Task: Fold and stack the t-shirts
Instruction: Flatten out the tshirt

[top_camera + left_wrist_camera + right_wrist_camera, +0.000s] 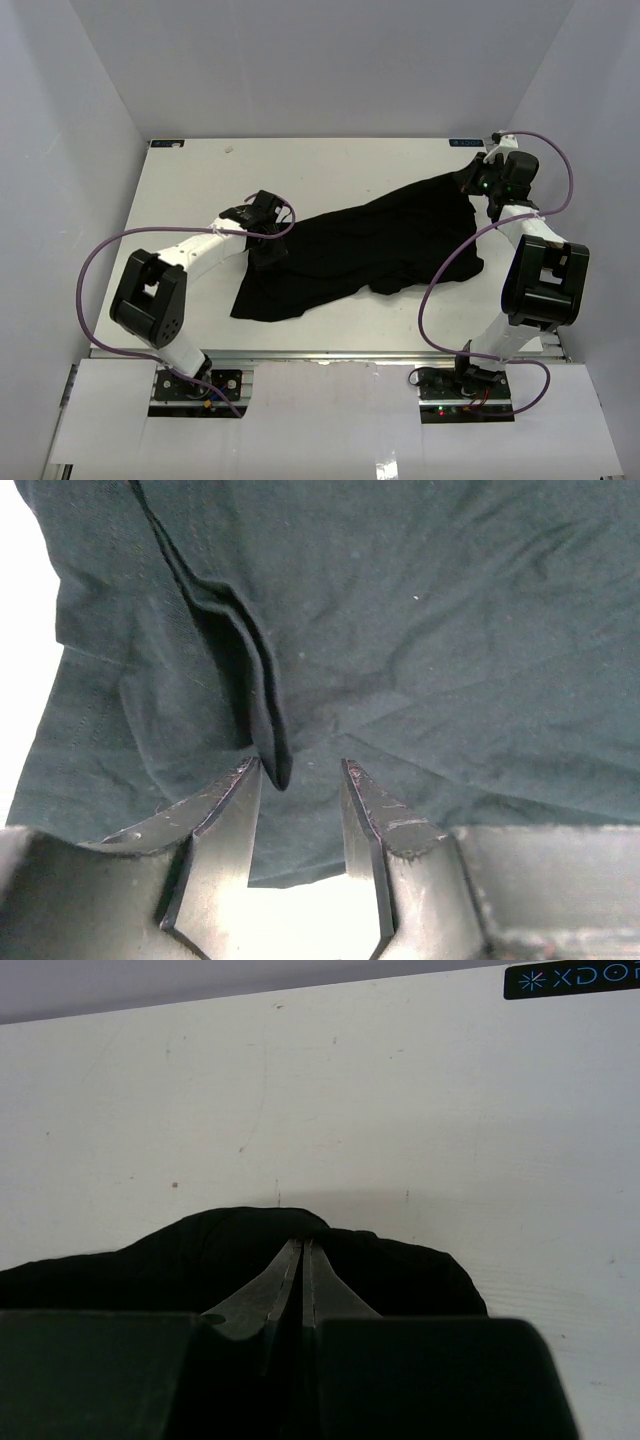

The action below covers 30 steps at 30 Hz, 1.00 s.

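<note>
While both arms reach out over the table (330, 165), here's what I see.

The black t-shirt (370, 245) is lying crumpled on the white top, unfolded. It runs diagonally, with one narrow end up at the far right corner and the wide end toward the near middle, just ahead of the left arm. It's wrinkled all over, and the cloth is doubled over along its near edge.

At that far right end I've got the right gripper (478, 183), close to the small blue label (466, 143) on the table's back edge. In the right wrist view its fingers (275, 1282) are pressed together with no gap showing. Black fabric is bunched around the tips and rises up to them, so I read that as a pinch on the shirt's edge.

Over the shirt's other side sits the left gripper (268, 248), with its arm stretched low across the table. In the left wrist view the fingers (225, 810) are spread, and bare table shows between them further down. A raised fold (250, 660) of fabric runs toward the camera and ends between the two tips, nearer the one on that view's left. The jaws are not clamped on it. I can't tell whether either tip touches the cloth.

Purple cables (95, 270) loop off each arm, clear of the shirt.
</note>
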Motion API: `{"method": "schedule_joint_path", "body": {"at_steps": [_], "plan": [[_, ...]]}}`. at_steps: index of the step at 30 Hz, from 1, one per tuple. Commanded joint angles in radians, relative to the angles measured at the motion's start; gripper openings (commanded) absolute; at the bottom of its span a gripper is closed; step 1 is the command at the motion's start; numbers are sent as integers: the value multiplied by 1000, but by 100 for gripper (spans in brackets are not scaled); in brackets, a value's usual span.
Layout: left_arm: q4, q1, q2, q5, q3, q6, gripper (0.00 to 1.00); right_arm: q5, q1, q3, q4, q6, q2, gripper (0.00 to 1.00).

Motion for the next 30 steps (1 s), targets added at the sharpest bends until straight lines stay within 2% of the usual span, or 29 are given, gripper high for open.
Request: {"method": "schedule_joint_path", "body": {"at_steps": [1,9,12,24,30], "plan": [[-4,-3,-5,-43,37,12,48,-5,3,6,45,-6,-35,6],[-10,-5,23,-67,36,31,47,-7,3,7,45,-5,-37,6],[-10,-5,38,-70,42,38,42,-8,3,7,41,-3,-37,6],[-10,-9,1,-89,65,47,8,-17,1,-9,36,-14,-60,6],[-59,1,-128,-142,154,61,8,-102,-28,29,-31,-69,-97,6]]}}
